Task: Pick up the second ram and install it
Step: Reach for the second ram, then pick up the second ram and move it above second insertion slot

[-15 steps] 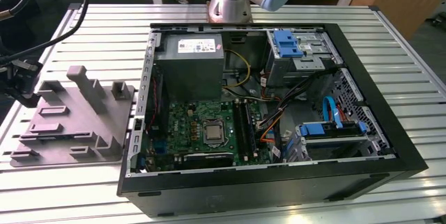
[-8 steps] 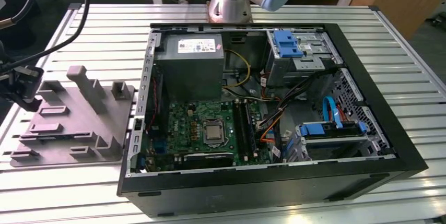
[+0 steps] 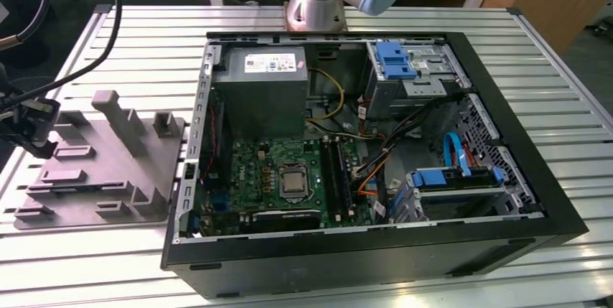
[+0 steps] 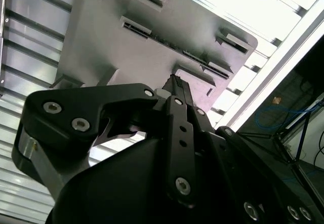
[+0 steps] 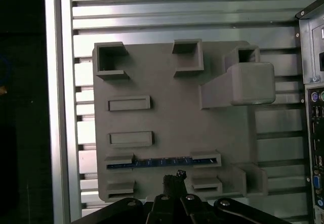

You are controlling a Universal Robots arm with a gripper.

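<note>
Now at the gripper: the gripper [image 3: 39, 148] hangs above the grey tray [image 3: 105, 179] at the exterior view's left, clear of it.
Pincer state: in both wrist views the gripper [image 5: 174, 177] [image 4: 176, 79] has its fingers drawn together tip to tip, with nothing between them.
Where the stick is: the second ram [image 5: 162, 162] stands on its long edge in a slot of the grey tray [image 5: 167, 112], apart from the gripper's tips and nearer to them than the other filled parts of the tray.
Long axis: it runs along the tray side nearest the gripper; one end points toward the computer case [image 5: 314, 133], the other toward the table's edge rail [image 5: 61, 107].
Facing: thin bluish top edge up and uncovered, flat sides upright.
Edges: each end of the stick meets a raised end bracket of the slot; I cannot tell how far it rises above them.
Room beside it: bare tray surface lies along both flat sides, and the tall block [image 5: 243, 84] stands well apart, at the tray's case-side corner.
Surroundings: the tray lies just beside the computer case [image 3: 383, 250], which is open on top, on the slatted table [image 3: 536, 49]; the motherboard [image 3: 278, 171] lies flat inside the case.
</note>
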